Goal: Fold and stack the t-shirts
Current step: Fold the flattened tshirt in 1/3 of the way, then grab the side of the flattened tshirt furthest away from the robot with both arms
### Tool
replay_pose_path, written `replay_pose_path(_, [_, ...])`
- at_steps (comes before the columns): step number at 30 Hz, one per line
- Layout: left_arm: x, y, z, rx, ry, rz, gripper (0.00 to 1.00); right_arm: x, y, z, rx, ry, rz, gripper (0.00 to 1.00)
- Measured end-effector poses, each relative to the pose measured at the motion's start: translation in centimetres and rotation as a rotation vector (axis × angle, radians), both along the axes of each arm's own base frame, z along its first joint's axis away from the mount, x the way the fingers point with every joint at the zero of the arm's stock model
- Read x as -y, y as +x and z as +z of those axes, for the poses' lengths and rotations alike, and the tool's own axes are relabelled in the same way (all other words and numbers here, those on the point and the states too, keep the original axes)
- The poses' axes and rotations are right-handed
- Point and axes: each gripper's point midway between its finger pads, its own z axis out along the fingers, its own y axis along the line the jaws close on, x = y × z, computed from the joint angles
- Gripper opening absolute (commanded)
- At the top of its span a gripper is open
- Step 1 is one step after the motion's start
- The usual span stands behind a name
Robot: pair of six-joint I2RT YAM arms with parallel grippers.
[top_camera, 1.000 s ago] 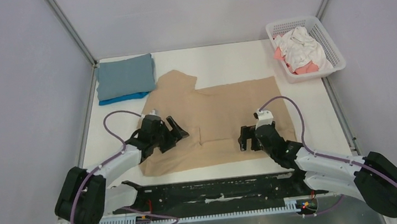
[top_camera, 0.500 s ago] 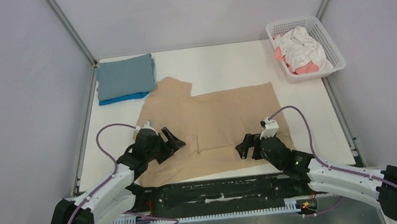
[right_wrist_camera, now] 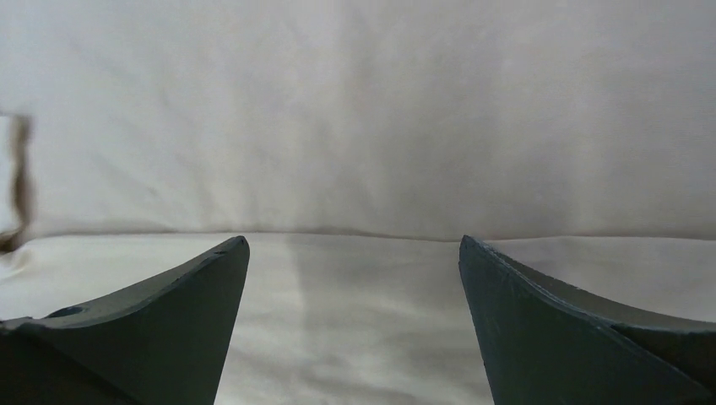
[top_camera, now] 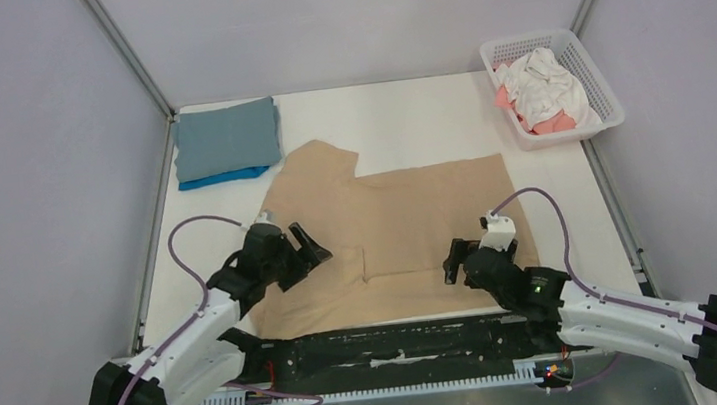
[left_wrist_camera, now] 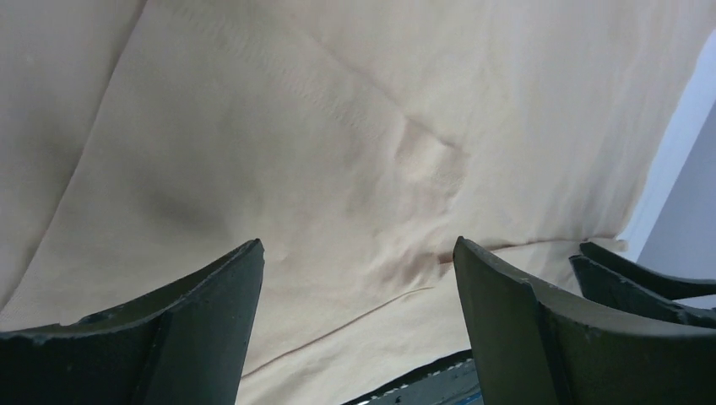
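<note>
Tan t-shirt [top_camera: 415, 207] lies spread beneath the left claw [top_camera: 306, 247] and right claw [top_camera: 455, 259], both gaping open; the left should go to its far left edge next while the right stays near.

Large tan-beige cloth t-shirt [left_wrist_camera: 279, 143]: matt, soft fine weave, faint creases.
White plastic lattice basket [top_camera: 601, 85]: smooth finish.
Left gripper [left_wrist_camera: 356, 245] fingers [left_wrist_camera: 194, 329]: dark, matt, slightly grainy.

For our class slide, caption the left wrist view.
Open left gripper poised above the large tan-beige cloth t-shirt, lightly creased.

left pincer [left_wrist_camera: 358, 278] spread wide | tan t-shirt [left_wrist_camera: 338, 126] creased beneath
</note>
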Motion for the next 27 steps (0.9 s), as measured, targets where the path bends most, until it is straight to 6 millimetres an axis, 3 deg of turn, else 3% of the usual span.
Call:
replay_pose_path(3, [-0.1,1.8,2.4,0.035,0.031,0.029,0.89,2.0,0.8,1.1,0.032,-0.122,-0.047,0.98])
replay_pose_path(7, [0.6,7.4,7.7,0.144,0.097,0.056,0.89,2.2,3.1,5.4,0.156,-0.151,-0.093,0.98])
replay_pose_path(10, [1.9,13.5,11.2,0.211,0.124,0.054,0.89,2.5,5.1,7.9,0.218,-0.151,-0.134,0.98])
replay_pose_path(13, [2.3,20.4,12.6,0.246,0.137,0.053,0.89,4.2,6.9,8.2,0.227,-0.189,-0.2,0.98])
replay_pose_path(17, [2.5,30.3,11.6,0.258,0.137,0.023,0.89,5.7,8.1,7.0,0.188,-0.267,-0.218,0.98])
replay_pose_path(20, [2.2,36.6,8.8,0.252,0.144,0.015,0.89,5.8,8.6,6.8,0.185,-0.282,-0.206,0.98])
replay_pose_path(23, [1.4,39.8,5.0,0.212,0.15,0.013,0.89,5.9,9.0,6.8,0.186,-0.285,-0.2,0.98])
replay_pose_path(27, [0.6,42.3,0.6,0.158,0.151,0.019,0.89,6.2,9.4,6.6,0.177,-0.289,-0.204,0.98])
